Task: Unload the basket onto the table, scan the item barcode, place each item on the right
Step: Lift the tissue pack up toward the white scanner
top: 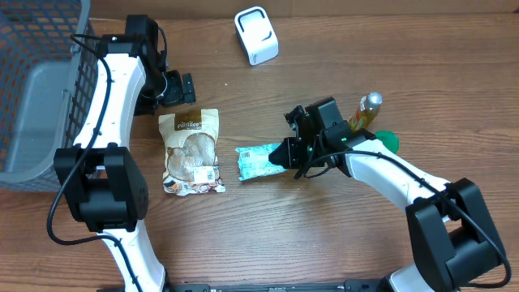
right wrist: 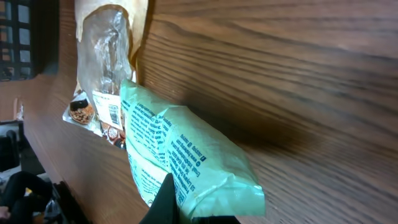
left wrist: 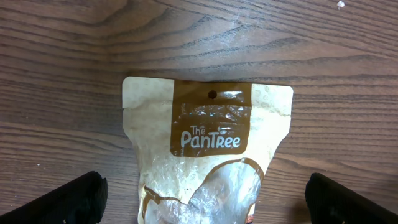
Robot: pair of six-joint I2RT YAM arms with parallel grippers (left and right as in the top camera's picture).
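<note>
The bottom edge of the left wrist view cuts off the lower half of the cream-and-brown plastic snack pouch point(left wrist: 208, 143). Of the left gripper point(left wrist: 205, 205) only two black fingertips point(left wrist: 68, 199) show, one at each side of the pouch. Right of the pouch, the mint-green plastic packet point(right wrist: 186, 155) has print too blurred to read. Left of the pouch, the grey mesh basket point(top: 49, 40) is cut off by the edge of the overhead view.

The left arm point(top: 109, 105) reaches from the near edge of the table point(top: 324, 243) toward its far left corner. Its wrist is bent down, and the left gripper point(top: 177, 87) hangs over the wood with jaws spread wide, holding nothing. The right arm point(top: 389, 174) stretches low from the near right corner toward the middle. The right gripper point(top: 285, 152) is clamped on the end of a packet point(top: 258, 161).
</note>
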